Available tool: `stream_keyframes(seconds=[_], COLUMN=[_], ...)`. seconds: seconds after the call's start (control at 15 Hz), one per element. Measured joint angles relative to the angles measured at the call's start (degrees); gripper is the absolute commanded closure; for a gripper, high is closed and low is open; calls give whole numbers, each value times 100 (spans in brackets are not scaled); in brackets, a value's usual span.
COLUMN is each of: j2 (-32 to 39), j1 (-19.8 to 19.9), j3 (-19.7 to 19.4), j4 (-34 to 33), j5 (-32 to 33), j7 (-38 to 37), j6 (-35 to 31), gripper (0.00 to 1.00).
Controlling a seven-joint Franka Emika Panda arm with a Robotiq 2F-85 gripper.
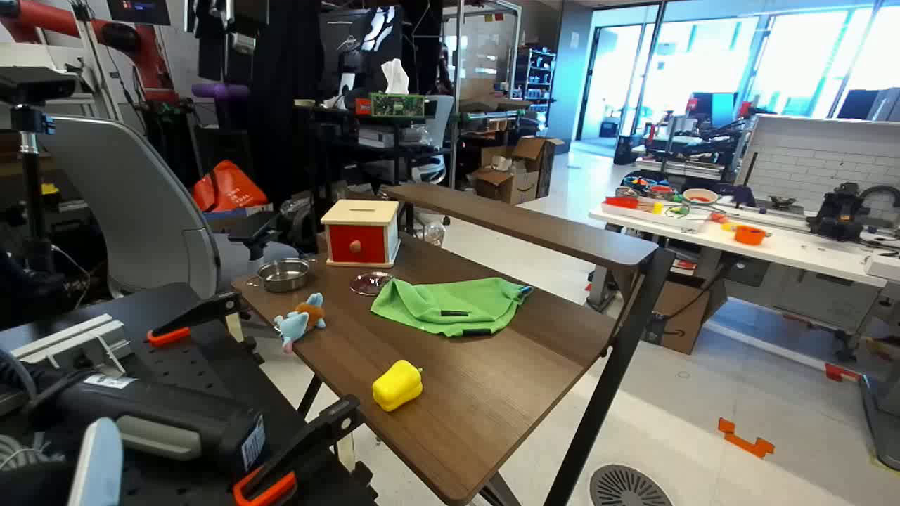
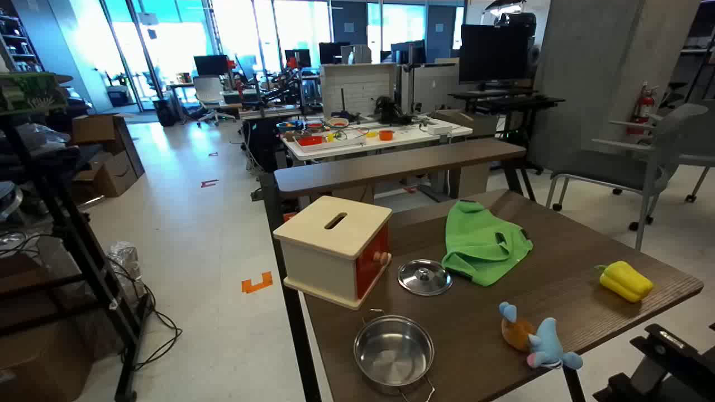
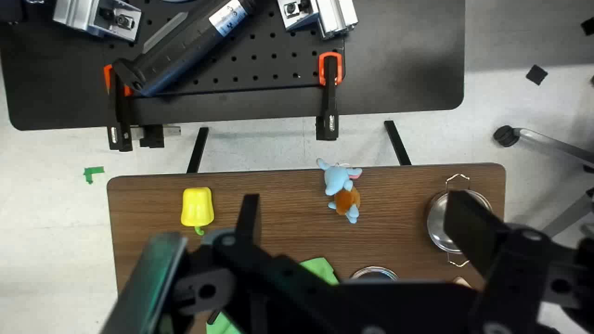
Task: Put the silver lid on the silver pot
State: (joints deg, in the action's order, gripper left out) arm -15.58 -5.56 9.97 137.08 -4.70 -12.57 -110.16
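The silver pot (image 1: 283,275) stands upright and uncovered at a corner of the brown table, with a wire handle on each side. It also shows in an exterior view (image 2: 394,357) and in the wrist view (image 3: 438,225), partly behind a finger. The silver lid (image 2: 424,277) lies flat, knob up, between the red box and the green cloth. It also shows in an exterior view (image 1: 370,283); in the wrist view only its rim (image 3: 374,269) shows past the gripper body. My gripper (image 3: 354,202) is wide open and empty, high above the table. Only one of the exterior views shows it.
A wooden box with a red front (image 1: 358,242) stands beside the pot and lid. A green cloth (image 2: 486,245), a blue-and-orange plush toy (image 3: 341,185) and a yellow pepper (image 3: 197,207) lie on the table. A raised shelf (image 1: 520,218) runs along one table side. Clamps (image 3: 329,99) stick out from the black table.
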Motion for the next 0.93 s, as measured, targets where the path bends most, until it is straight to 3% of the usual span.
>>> stream_keyframes(seconds=[0.67, 0.93], j2=[136, 778], j1=[-36, -224], j3=[5, 125], j4=[8, 4], j5=[12, 128], j7=[172, 386], j6=[-7, -580], gripper=[0, 0])
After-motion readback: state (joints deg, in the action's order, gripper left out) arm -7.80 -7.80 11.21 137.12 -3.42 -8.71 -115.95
